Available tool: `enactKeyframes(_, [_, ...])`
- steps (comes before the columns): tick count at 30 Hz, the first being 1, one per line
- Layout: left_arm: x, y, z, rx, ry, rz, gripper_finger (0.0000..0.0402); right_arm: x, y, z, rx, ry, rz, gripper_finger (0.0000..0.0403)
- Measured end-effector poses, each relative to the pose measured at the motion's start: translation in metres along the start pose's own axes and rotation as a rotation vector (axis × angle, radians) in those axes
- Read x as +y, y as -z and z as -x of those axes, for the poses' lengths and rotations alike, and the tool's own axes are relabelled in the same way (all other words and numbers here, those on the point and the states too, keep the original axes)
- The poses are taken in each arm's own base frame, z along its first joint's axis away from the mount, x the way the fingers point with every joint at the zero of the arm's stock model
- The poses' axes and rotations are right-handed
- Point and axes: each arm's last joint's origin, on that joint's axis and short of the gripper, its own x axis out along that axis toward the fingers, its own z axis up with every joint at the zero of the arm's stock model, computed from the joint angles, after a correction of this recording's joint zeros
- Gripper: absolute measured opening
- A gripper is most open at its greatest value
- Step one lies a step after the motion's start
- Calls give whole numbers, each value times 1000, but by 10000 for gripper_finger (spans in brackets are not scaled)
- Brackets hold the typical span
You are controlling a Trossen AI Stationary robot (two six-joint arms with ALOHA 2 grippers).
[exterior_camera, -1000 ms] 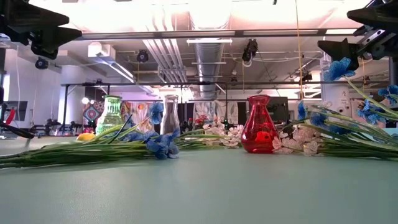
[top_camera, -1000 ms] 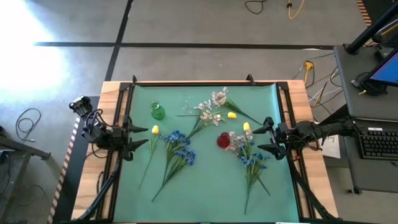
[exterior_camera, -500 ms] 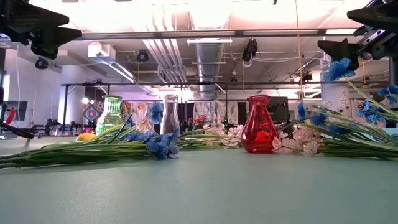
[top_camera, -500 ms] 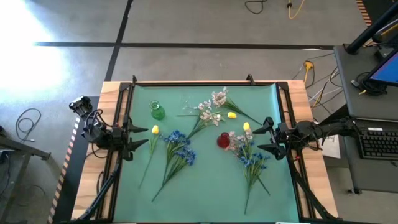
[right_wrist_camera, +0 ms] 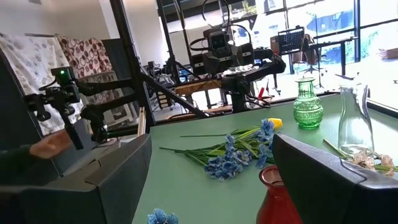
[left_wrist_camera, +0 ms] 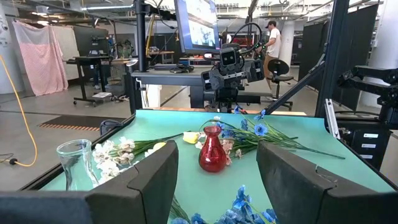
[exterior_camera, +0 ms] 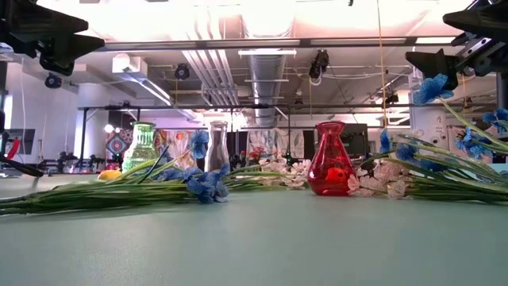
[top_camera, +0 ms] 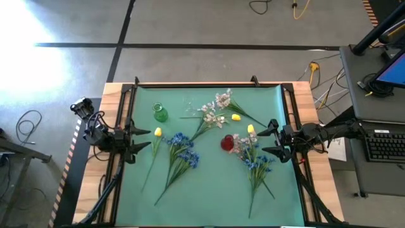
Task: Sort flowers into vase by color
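Flowers (top_camera: 180, 155) lie unsorted overhead; wrist views show left claw (left_wrist_camera: 217, 180) and right claw (right_wrist_camera: 211, 180) spread, empty.

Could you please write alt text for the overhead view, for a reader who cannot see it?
Blue, pink-white and yellow flowers lie scattered on a green mat among a green vase, a clear vase and a red vase. The left gripper and right gripper wait open at opposite edges.

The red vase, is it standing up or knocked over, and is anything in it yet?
Upright. The red vase stands on its base, neck up, in the low view. No stem shows in its mouth; flowers lie flat on the mat around it.
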Motion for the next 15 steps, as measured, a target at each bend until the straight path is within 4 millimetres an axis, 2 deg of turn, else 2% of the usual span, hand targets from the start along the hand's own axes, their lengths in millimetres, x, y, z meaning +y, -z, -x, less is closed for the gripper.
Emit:
enactKeyframes(5, [0, 0, 0, -3, -1, 4, 206, 0, 0, 0, 0, 0, 0, 325])
enactKeyframes(7, [0, -7, 0, -52, 2, 161, 206, 0, 0, 0, 0, 0, -5, 325])
enactKeyframes(8, [1, -13, 0, -85, 3, 271, 206, 0, 0, 0, -1, 0, -34, 325])
enactKeyframes(10, [3, -22, 2, -149, 7, 410, 206, 0, -1, 0, -8, -5, -207, 325])
enactKeyframes(12, [6, -29, 3, -201, 10, 487, 206, 0, -5, 0, -52, 5, -343, 325])
enactKeyframes(15, [8, -35, 4, -242, 12, 545, 206, -2, -8, 0, -102, 74, -406, 325])
